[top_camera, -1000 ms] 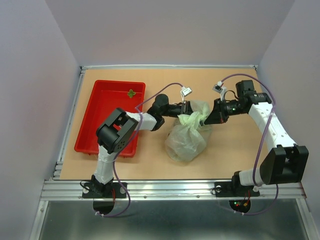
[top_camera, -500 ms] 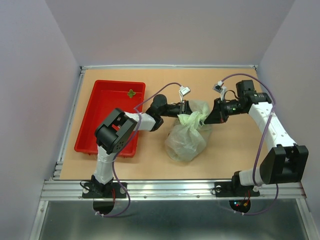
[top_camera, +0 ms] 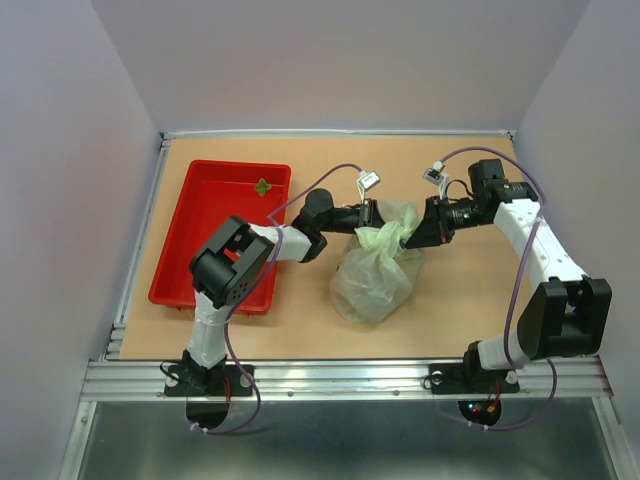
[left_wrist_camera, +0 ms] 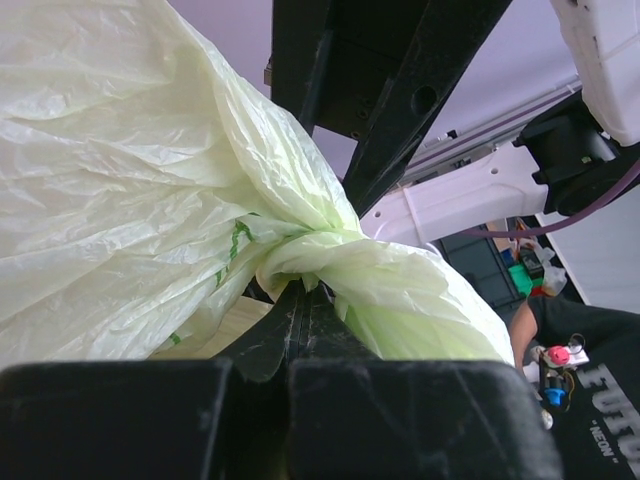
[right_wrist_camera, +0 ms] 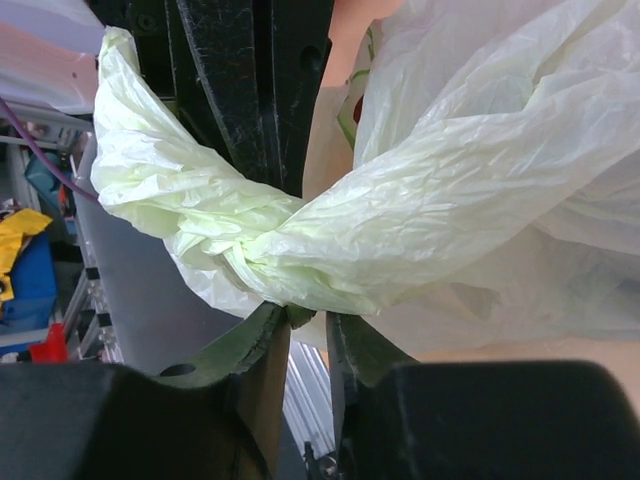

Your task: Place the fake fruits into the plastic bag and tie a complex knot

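The pale-green plastic bag (top_camera: 372,282) sits bulging on the table, between the two arms. Its handle strips are twisted into a knot (top_camera: 385,238) at the top. The fake fruits are hidden inside the bag. My left gripper (top_camera: 370,227) comes in from the left. In the left wrist view it (left_wrist_camera: 303,295) is shut on a strip just under the knot (left_wrist_camera: 320,250). My right gripper (top_camera: 408,238) is at the knot's right side. In its wrist view the jaws (right_wrist_camera: 308,322) stand slightly apart, with the knot (right_wrist_camera: 260,262) resting on their tips.
A red tray (top_camera: 200,262) lies at the left with a small green piece (top_camera: 262,186) near its far end. The left arm's cable connector (top_camera: 369,181) hangs just behind the bag. Walls enclose the table at the back and on both sides.
The right gripper's jaws have parted and no longer pinch the strip, and the right arm's forearm has shifted slightly. The left gripper has closed. The bag stays put.
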Controlling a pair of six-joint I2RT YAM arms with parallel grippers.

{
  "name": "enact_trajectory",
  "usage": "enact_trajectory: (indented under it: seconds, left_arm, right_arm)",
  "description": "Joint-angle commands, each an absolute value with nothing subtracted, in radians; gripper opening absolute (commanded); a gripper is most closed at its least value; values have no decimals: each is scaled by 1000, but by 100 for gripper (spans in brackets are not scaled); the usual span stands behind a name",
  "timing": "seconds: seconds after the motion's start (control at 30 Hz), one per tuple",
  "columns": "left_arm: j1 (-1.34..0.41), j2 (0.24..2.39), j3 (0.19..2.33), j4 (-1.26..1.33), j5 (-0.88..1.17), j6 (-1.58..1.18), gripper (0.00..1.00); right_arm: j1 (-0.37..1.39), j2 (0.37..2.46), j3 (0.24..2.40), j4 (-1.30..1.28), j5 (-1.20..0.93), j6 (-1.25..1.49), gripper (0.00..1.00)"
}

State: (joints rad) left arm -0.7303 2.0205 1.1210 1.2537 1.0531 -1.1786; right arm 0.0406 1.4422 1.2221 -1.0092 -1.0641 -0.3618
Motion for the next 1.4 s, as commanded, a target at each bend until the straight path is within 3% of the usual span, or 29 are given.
enact_trajectory:
  seconds: [0.0, 0.07, 0.2, 0.43, 0.73, 0.83, 0.87, 0.93, 0.97, 1.03, 1.27, 1.33, 1.37]
  left_arm:
    - [-759, 1979, 1161, 1345, 1071, -1184, 0]
    - [-755, 1970, 1158, 1328, 1069, -1178, 9]
    - [-724, 1947, 1132, 1307, 1051, -1174, 25]
    - [-690, 1925, 1135, 1256, 1032, -1137, 33]
    - [-718, 1954, 1186, 1272, 1019, -1143, 27]
    - [-726, 1954, 1186, 1275, 1022, -1140, 18]
    - [-730, 1954, 1183, 1273, 1025, -1138, 10]
    - [-739, 1950, 1174, 1273, 1023, -1137, 0]
    - [-742, 1950, 1170, 1275, 1025, -1140, 0]
    - [-745, 1951, 1166, 1273, 1025, -1141, 0]
    - [-756, 1977, 1187, 1305, 1019, -1175, 0]
    - [-758, 1982, 1193, 1315, 1019, -1183, 0]
    - [-758, 1985, 1193, 1327, 1019, -1192, 0]
  right_arm:
    - [41, 1442, 1293, -968, -1114, -367, 12]
    - [41, 1427, 1287, -971, -1108, -376, 0]
    - [41, 1394, 1256, -974, -1082, -379, 0]
    - [41, 1384, 1250, -1002, -1068, -411, 0]
    - [41, 1407, 1259, -1026, -1108, -436, 1]
    - [41, 1413, 1267, -1028, -1112, -437, 1]
    - [41, 1416, 1269, -1026, -1114, -434, 13]
    - [43, 1424, 1276, -1025, -1120, -423, 26]
    - [41, 1428, 1279, -1025, -1124, -422, 34]
    - [43, 1433, 1285, -1023, -1134, -420, 36]
    - [41, 1443, 1282, -1020, -1152, -426, 37]
    - [41, 1442, 1281, -1019, -1155, -429, 30]
    - [43, 1439, 1279, -1020, -1155, -433, 19]
